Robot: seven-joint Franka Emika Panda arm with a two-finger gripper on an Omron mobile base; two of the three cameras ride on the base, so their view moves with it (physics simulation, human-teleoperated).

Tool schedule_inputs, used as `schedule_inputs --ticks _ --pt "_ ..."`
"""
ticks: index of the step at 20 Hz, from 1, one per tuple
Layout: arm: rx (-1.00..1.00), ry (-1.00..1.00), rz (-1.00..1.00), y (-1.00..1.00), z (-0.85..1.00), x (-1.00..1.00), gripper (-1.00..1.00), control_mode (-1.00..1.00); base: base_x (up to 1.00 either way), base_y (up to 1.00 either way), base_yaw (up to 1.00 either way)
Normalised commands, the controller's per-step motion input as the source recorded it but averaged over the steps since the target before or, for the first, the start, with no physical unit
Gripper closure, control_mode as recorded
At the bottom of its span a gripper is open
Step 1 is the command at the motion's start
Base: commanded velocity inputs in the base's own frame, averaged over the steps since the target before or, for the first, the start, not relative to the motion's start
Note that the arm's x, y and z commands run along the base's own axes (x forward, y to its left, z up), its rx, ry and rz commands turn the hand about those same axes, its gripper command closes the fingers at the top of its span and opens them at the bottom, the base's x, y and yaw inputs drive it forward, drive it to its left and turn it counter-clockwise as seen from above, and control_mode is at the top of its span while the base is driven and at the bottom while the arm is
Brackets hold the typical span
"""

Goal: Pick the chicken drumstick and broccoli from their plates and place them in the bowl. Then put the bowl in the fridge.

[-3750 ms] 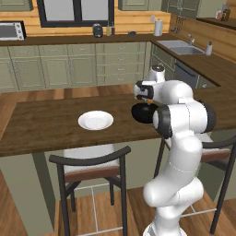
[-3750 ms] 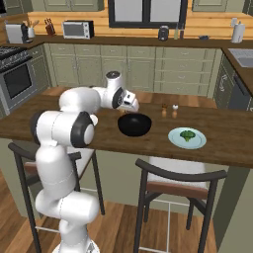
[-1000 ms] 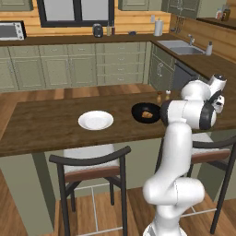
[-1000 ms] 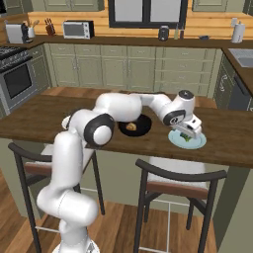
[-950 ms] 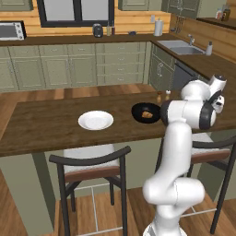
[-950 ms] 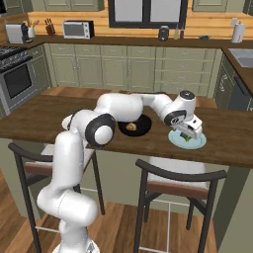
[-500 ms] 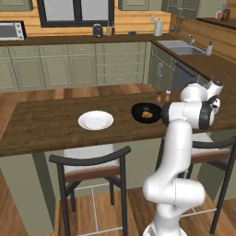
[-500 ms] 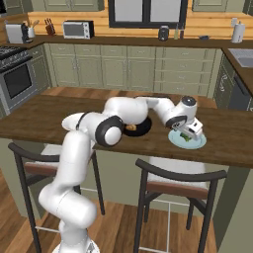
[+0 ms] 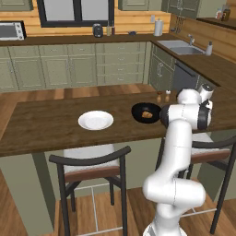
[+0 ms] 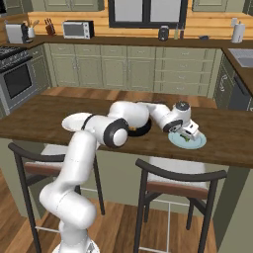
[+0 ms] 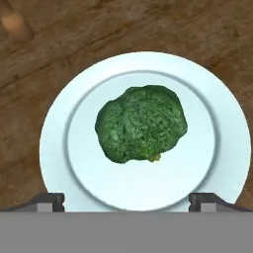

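Since a moment ago the arm has sunk lower over the right-hand plate (image 10: pixel 193 142), and the end effector (image 10: pixel 189 131) now hangs just above it with its jaws spread wide and nothing between them. From the hand camera, the broccoli (image 11: pixel 142 123) sits at the middle of that white plate (image 11: pixel 54 148), between the two fingertips (image 11: pixel 47 201). On the wooden surface (image 9: pixel 50 126), the black bowl (image 9: pixel 145 112) holds the chicken drumstick (image 9: pixel 147 114). A second white plate (image 9: pixel 95 120) lies bare, well to the left of the bowl.
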Motion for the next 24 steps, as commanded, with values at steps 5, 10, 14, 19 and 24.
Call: schedule_inputs --ticks 5,10,14,19,24 --pt "-0.05 0.00 0.00 -0.15 -0.26 0.33 -1.00 -1.00 0.00 0.00 0.00" --pt "-0.08 0.00 0.00 -0.16 -0.26 0.23 -1.00 -1.00 0.00 0.00 0.00" --pt "-0.06 0.00 0.00 -0.04 -0.20 0.27 1.00 -1.00 0.00 0.00 0.00" --pt "0.00 -0.01 0.00 0.00 -0.02 0.12 1.00 -1.00 0.00 0.00 0.00" --pt "0.02 0.00 0.01 0.52 0.60 -0.45 1.00 -1.00 0.00 0.00 0.00"
